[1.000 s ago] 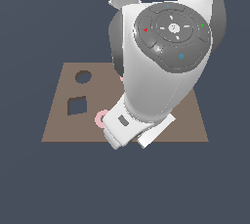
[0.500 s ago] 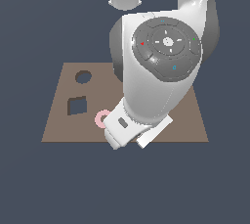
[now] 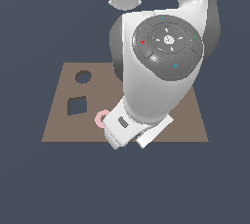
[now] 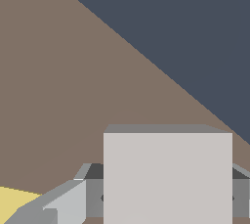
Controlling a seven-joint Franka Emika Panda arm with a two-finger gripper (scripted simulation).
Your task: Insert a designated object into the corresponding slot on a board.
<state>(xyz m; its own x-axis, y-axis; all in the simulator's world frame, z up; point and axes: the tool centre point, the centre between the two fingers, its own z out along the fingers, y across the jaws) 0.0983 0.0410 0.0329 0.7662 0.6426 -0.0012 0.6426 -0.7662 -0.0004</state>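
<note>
Wrist view: grey tile [image 4: 167, 176] sits between gripper [image 4: 146, 201] fingers [image 4: 63, 203], lower centre of frame; grip looks clenched on tile, over brown board [image 4: 63, 86]. Yellow triangle [image 4: 14, 201] at lower-left corner. Exterior view: square slot [image 3: 77, 105] mid-left, round hole [image 3: 83, 77] above it, pink ring [image 3: 102, 118] beside arm.

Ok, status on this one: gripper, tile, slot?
Gripper straddling grey square tile, grip unconfirmed. Square slot open, away toward the exterior view's left. Pink ring lies between; arm hides the tile from outside.
</note>
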